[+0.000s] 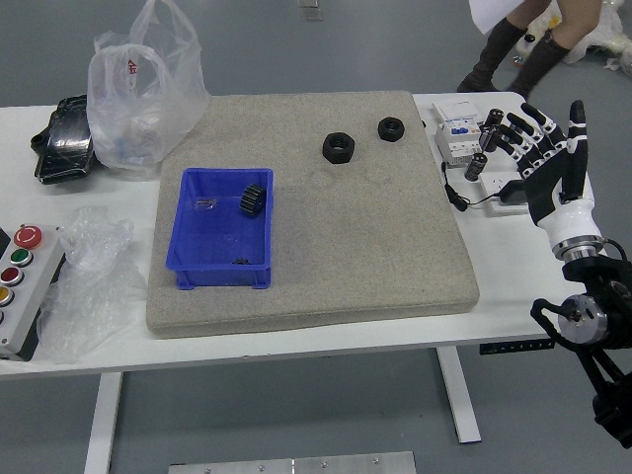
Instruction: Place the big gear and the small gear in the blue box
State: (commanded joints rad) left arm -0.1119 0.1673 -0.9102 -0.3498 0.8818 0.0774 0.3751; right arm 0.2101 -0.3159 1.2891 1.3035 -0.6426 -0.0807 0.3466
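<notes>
Clearly blk gear (pixel 253 200) in blue box (pixel 205 242) | R hand (pixel 555 183) (fingers spread) over tbl (pixel 518 281)

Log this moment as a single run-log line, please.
right hand: open, off to the right | black gear, small dark piece: in blue box | two black rings: on mat | left arm: out of view

The person (pixel 543 49) is cut off above the legs by the top edge, the right arm (pixel 585 321) by the right edge, the button box (pixel 38 281) by the left; a dark bit (pixel 241 262) in the blue box (pixel 222 277) is too small to name
</notes>
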